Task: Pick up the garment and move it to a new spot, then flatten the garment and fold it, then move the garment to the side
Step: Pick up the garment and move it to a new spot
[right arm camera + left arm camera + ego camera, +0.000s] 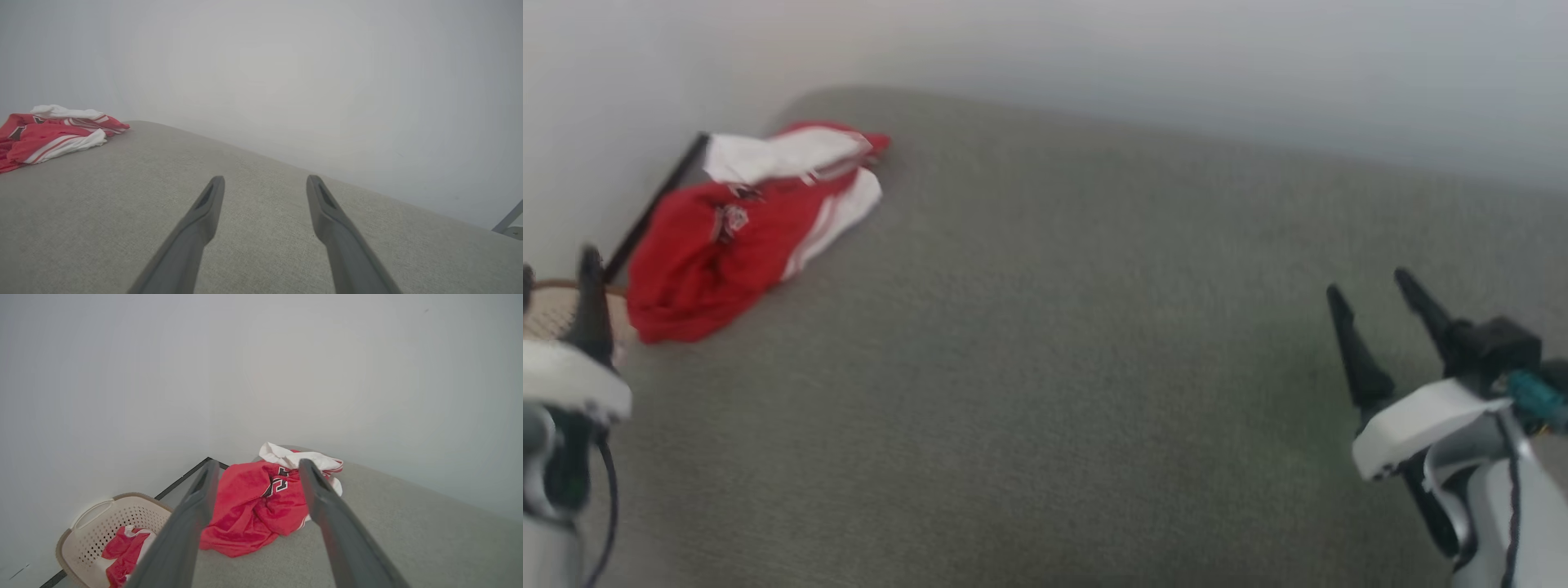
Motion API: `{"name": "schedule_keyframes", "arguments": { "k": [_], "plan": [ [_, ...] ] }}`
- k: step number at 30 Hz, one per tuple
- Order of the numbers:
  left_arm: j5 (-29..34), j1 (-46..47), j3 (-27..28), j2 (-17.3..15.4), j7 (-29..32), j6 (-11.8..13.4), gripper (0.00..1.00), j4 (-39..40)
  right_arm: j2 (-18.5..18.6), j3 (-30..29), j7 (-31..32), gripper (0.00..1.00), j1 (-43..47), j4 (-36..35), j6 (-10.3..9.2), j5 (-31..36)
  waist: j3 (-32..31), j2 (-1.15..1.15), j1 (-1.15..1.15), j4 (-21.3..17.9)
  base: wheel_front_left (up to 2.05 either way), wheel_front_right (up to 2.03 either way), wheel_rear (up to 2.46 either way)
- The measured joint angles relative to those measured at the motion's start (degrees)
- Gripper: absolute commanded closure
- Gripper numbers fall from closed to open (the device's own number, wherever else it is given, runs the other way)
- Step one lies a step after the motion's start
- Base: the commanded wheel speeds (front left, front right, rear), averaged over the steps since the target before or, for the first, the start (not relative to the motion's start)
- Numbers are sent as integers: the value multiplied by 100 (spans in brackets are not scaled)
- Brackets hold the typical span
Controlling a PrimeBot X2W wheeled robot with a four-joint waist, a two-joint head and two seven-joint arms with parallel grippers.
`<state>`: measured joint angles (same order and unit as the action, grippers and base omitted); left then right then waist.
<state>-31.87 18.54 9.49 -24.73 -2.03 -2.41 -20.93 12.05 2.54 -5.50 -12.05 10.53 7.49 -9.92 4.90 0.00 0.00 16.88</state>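
Rising from the lower left of the head view, the left gripper (556,269) has its two long dark fingers spread wide with nothing between them. The right gripper (1366,282), at the lower right, is spread just as wide and is empty too. It is poised over a broad grey-green upholstered fabric surface (1054,367), well apart from any cloth.

Farther out, at the surface's far left corner, lies the garment (727,245), a red sleeveless jersey with white panels and red-white striped trim. It is crumpled in a heap, and the left wrist view shows black-and-white numerals on it, ahead of the left gripper's fingers. Beside that corner and lower down, a beige perforated plastic laundry basket (122,514) holds a bunched red-and-white cloth (122,551). A plain white wall (1094,49) rises behind everything.
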Motion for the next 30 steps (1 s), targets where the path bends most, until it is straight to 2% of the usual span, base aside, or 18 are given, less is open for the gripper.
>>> {"name": "schedule_keyframes", "arguments": {
  "k": [10,19,23,25,30],
  "plan": [
    [-143,1989,-271,-252,359,-230,0,-1875,296,47,243,0,-517,-586,0,59,1237,0,0,-365,0,0,0],
    [-172,3341,-524,-505,865,-296,0,-3404,523,80,386,0,-881,-887,0,88,2156,0,0,-661,0,0,0],
    [-99,3794,-692,-549,1239,-334,0,-3989,621,13,481,0,-906,-1060,0,126,2492,0,0,-753,0,0,0],
    [-37,4044,-835,-531,1633,-307,0,-4409,665,-67,549,0,-907,-1192,0,127,2702,0,0,-802,0,0,0],
    [7,4391,-980,-524,2094,-320,0,-4820,686,-107,608,0,-854,-1326,0,138,2913,0,0,-861,0,0,0]
  ]
}}
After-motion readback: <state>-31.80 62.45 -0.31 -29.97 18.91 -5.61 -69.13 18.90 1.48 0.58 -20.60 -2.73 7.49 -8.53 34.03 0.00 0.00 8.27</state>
